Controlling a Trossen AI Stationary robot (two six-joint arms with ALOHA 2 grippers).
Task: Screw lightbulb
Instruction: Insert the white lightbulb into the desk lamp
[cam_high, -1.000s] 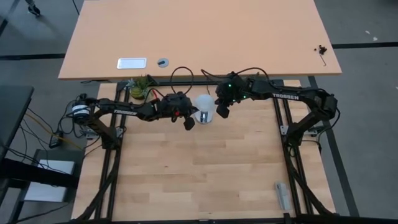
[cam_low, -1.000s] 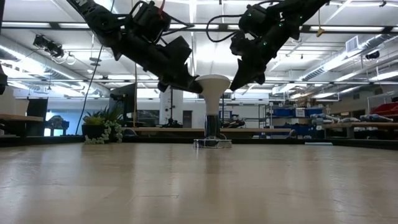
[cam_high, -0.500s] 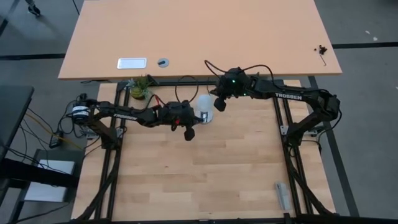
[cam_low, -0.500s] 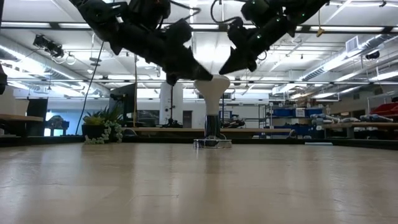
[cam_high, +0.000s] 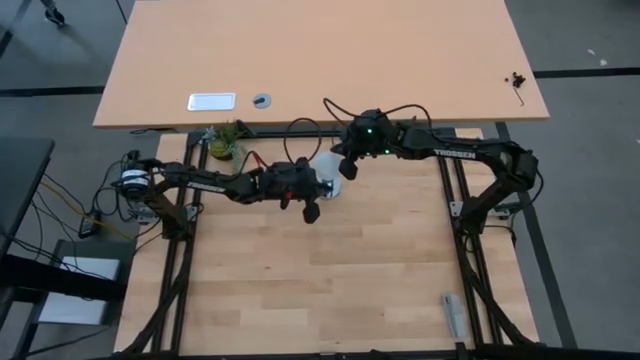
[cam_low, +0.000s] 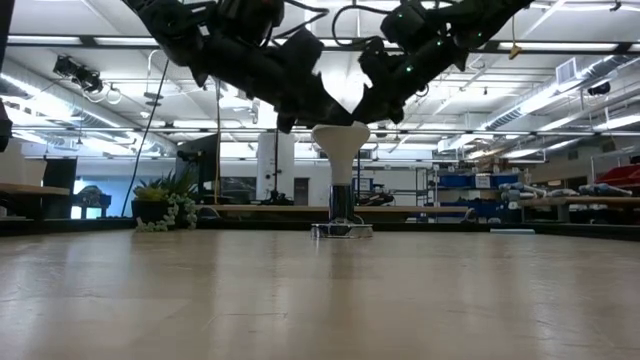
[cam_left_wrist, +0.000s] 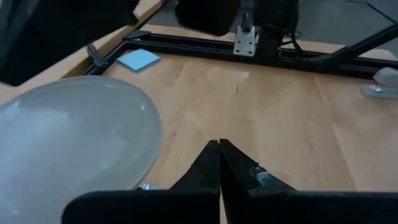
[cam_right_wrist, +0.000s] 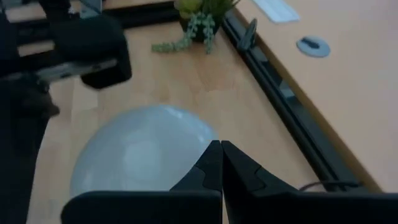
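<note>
Risk is concentrated at the lightbulb (cam_low: 340, 140), which is seen standing upright, globe uppermost, on a socket (cam_low: 341, 229) near the back edge of the surface (cam_high: 330, 280). The left gripper (cam_high: 310, 212) is held clenched and empty just beside the globe, and the right gripper (cam_high: 347, 169) is likewise clenched on nothing at the globe's other side. Neither is seen to touch the glass, though the gap is narrow. A sideways nudge from either closed tip is judged enough to tilt the bulb, cross its thread or shove the socket along. Any further turning is thought impossible until one gripper is opened and set around the globe.
</note>
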